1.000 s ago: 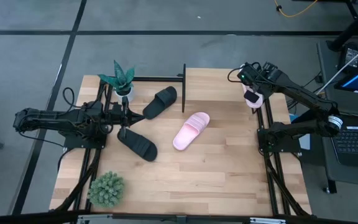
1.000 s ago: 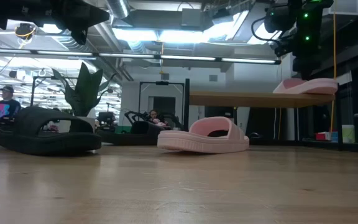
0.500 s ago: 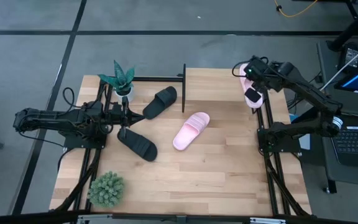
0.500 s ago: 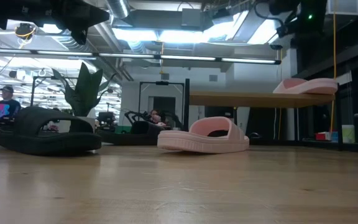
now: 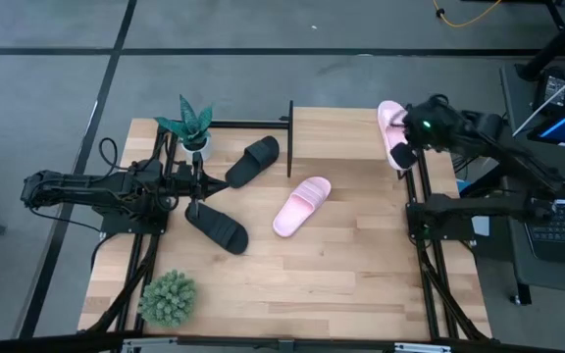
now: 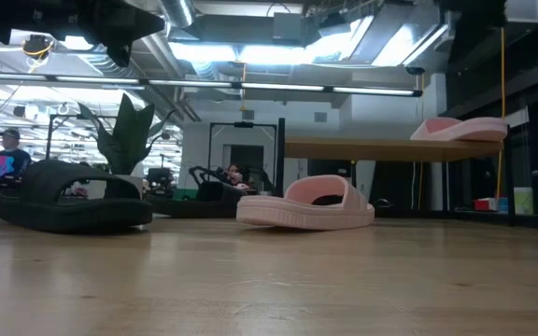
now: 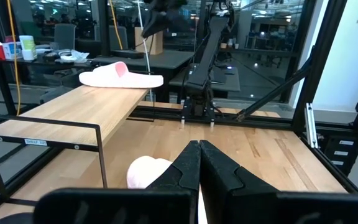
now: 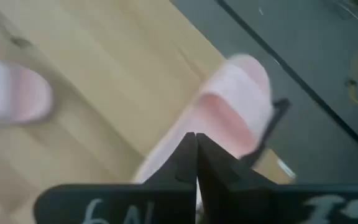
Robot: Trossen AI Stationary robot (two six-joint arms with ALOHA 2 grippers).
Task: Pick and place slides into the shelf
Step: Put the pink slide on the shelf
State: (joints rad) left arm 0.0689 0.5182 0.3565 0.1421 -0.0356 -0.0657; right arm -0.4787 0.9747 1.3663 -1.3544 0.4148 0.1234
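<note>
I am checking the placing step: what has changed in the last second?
The right gripper lifted away from the pink slide on the shelf, drew back to the right and shut its fingers. The slide stays there. The left gripper and the other slides did not move.

This is a robotics lab or workshop in an open industrial hall. Ceiling strip lights (image 6: pixel 250 51) and exposed ducts run overhead, a grey concrete floor (image 5: pixel 263 88) surrounds the wooden table (image 5: pixel 292 275), a laptop (image 5: pixel 562 221) sits beside it, and people (image 6: pixel 7 154) work at desks behind.
</note>
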